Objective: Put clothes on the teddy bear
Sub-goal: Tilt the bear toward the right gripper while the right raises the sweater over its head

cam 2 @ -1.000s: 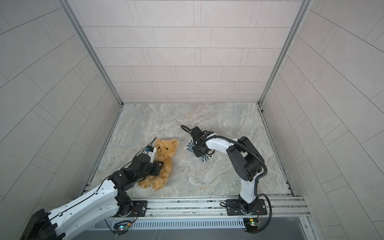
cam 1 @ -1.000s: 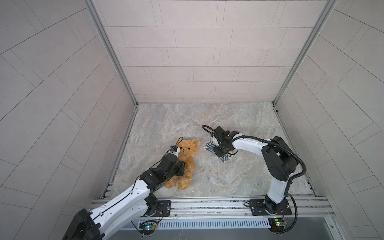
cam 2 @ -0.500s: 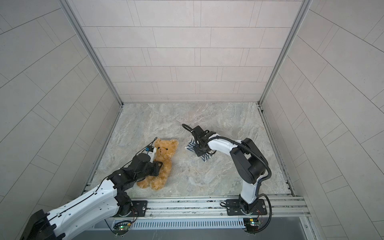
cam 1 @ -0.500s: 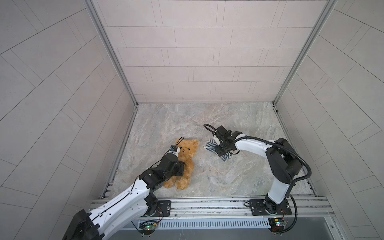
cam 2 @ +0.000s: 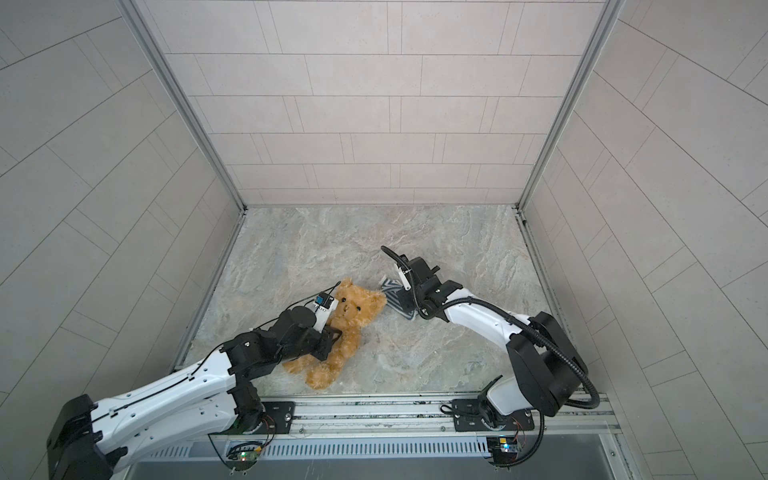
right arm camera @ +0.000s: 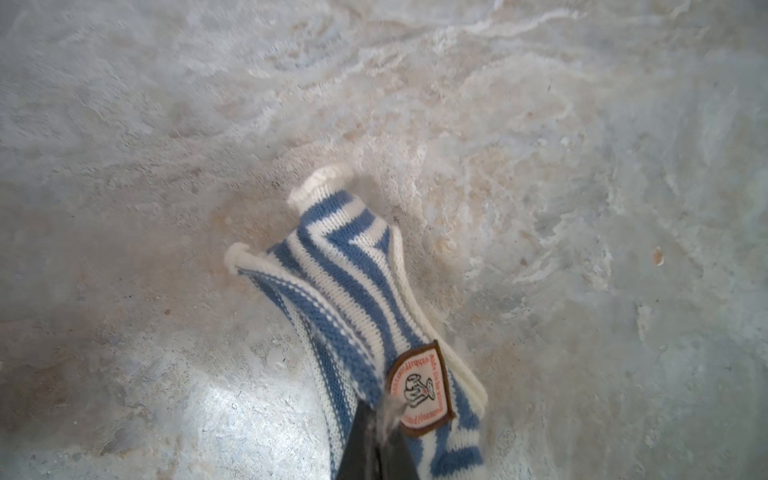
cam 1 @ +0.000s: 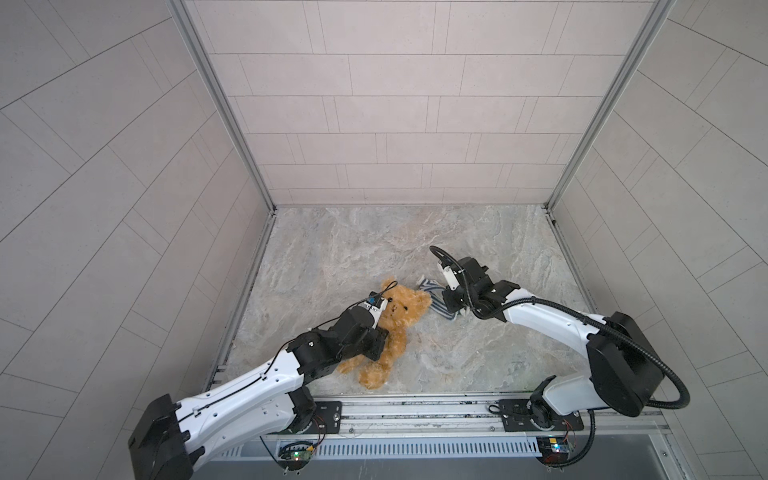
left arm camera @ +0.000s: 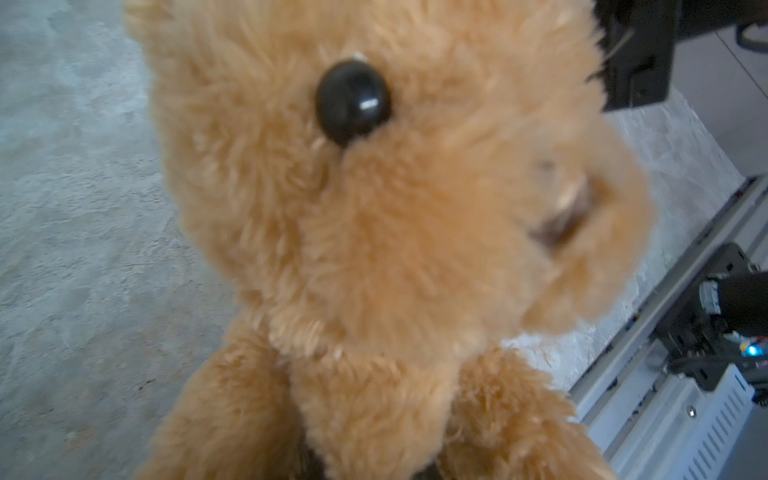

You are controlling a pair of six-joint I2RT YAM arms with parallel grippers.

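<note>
At 7 o'clock from the middle of the table (cam 1: pixel 365 249), in both top views: the bear (cam 1: pixel 399 330) (cam 2: pixel 351 334), face up, head toward 1 o'clock, legs toward 7 o'clock and close to the rail (cam 1: pixel 415 409). Held at the torso from the 8 o'clock side by the left gripper (cam 1: pixel 376 343) (cam 2: pixel 328 340), jaws closed on the plush and mostly buried in fur. In the left wrist view, little besides the bear (left arm camera: pixel 374 249): a blurred face up close, one black eye, a stitched nose, two limbs below. Just beside the bear's ear, at 3 o'clock from the head: the shirt (cam 1: pixel 432 289) (cam 2: pixel 392 299), striped blue and white, bunched on the table. Pinched at its 4 o'clock end by the right gripper (cam 1: pixel 446 309) (cam 2: pixel 405 307), jaws shut tight on the knit. In the right wrist view, dark fingertips (right arm camera: pixel 365 449) biting the shirt (right arm camera: pixel 349 299) right at the brown-edged badge (right arm camera: pixel 419 388), white cuffs at the far end, marble all round. Beyond, at 9, 12 and 3 o'clock: tiled walls (cam 1: pixel 374 124).
</note>
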